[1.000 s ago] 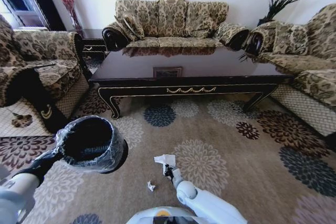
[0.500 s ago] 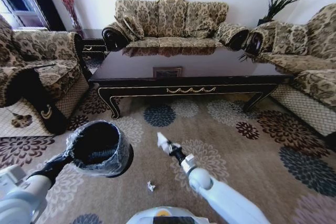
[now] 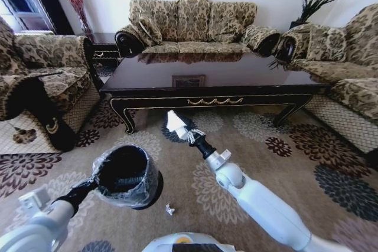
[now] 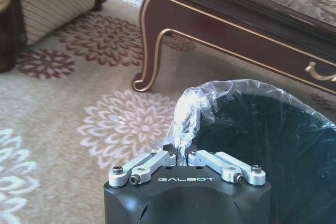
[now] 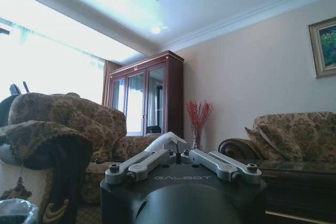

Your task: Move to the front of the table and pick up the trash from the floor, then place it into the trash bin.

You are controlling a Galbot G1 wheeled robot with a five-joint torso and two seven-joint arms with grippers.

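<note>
My left gripper (image 3: 94, 182) (image 4: 181, 157) is shut on the rim of the trash bin (image 3: 127, 176) (image 4: 273, 145), a round black bin lined with crinkly clear plastic, held above the carpet at lower left. My right gripper (image 3: 188, 136) (image 5: 177, 153) is raised in front of the table (image 3: 212, 84), shut on a white paper napkin (image 3: 175, 122) (image 5: 167, 141). The napkin hangs up and to the right of the bin's mouth. A small crumpled wrapper (image 3: 169, 209) lies on the carpet near my base.
The long dark table with gold trim stands ahead, its curved leg (image 4: 149, 72) close to the bin. Patterned sofas ring it: one behind (image 3: 192, 25), one left (image 3: 41, 75), one right (image 3: 348, 63). Flowered carpet (image 3: 283, 169) spreads to the right.
The right gripper has lifted the napkin from the floor up toward the table's front. The left arm has carried the bin lower in the picture and rightward, nearer my base.
</note>
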